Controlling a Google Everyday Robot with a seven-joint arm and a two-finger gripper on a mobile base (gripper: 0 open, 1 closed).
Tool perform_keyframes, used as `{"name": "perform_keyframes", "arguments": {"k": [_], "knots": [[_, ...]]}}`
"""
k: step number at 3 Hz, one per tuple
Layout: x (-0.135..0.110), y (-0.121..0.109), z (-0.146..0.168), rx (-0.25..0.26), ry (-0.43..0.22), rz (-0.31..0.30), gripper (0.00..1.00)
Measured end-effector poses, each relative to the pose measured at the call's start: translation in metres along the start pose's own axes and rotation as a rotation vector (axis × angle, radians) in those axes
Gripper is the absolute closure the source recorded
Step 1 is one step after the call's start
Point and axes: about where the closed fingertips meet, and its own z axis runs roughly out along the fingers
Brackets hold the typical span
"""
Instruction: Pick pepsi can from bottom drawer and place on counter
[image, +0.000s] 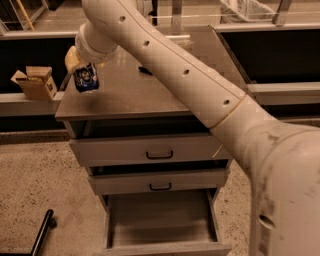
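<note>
gripper (79, 64): yellowish pads, clamped on the top of the can.
pepsi can (86, 79): small dark-blue cylinder, held in the air at the counter's left edge.
counter (150, 95): flat, glossy, grey-brown.
bottom drawer (160, 222): open, plain grey inside.

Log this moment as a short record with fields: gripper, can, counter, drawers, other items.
gripper: upper left, at the counter's left edge, shut on the can
can: roughly upright in the gripper; contact with the counter cannot be told
counter: small dark item on it
bottom drawer: pulled open
top drawer, middle drawer: slightly out
cardboard box: left of the counter
</note>
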Motion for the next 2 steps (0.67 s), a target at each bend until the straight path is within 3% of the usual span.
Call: {"name": "perform_keyframes", "arguments": {"k": [1,2], "knots": [[0.033,0.047,0.015,-0.076,-0.028,0.183,0.76],[0.035,0.074,0.022,-0.114,-0.065,0.287,0.53]]}}
